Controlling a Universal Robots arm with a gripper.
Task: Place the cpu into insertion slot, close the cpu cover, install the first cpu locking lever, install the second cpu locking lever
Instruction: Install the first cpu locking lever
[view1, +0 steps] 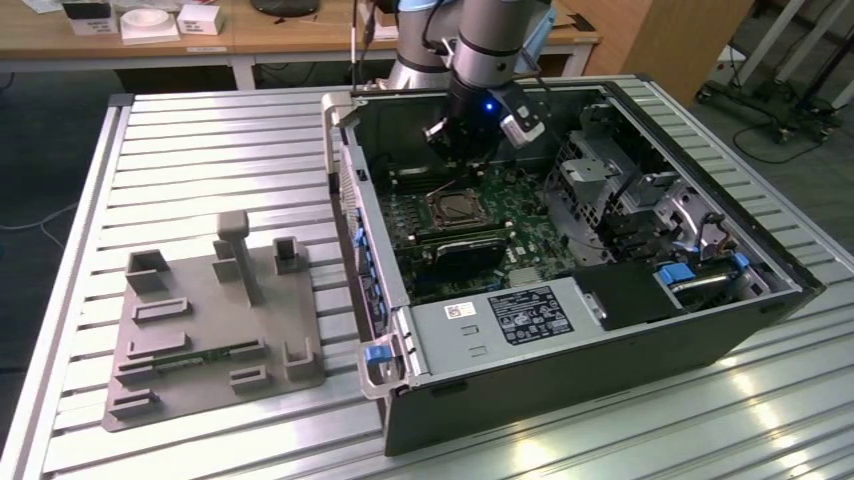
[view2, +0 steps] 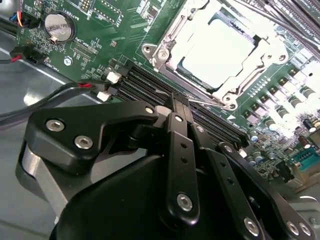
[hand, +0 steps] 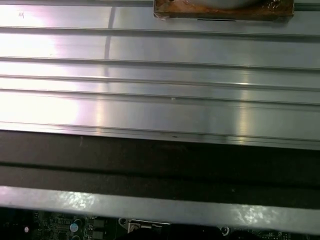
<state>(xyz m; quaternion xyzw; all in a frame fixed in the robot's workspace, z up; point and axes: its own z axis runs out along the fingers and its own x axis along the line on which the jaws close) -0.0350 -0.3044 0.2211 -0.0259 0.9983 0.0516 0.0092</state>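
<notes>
The cpu (view2: 220, 47) lies flat in the insertion slot (view1: 458, 208) on the green board inside the open computer case. The silvery cpu cover (view2: 167, 47) is folded down around it, and the chip's bright top shows through its window. A thin locking lever (view2: 210, 103) runs along the socket's edge, its free end right at my fingertips. My gripper (view2: 181, 102) hangs over the memory slots beside the socket with its black fingers (view2: 179, 135) pressed together. In the exterior view the gripper (view1: 462, 152) sits above the board, behind the socket.
Long memory slots (view2: 145, 82), a coin battery (view2: 56, 25) and loose cables (view2: 60, 97) surround the socket. A black graphics card (view1: 461, 255), power supply (view1: 521, 315) and drive cages (view1: 627, 190) crowd the case. A grey fixture plate (view1: 214, 320) sits on the slatted table (hand: 160, 70).
</notes>
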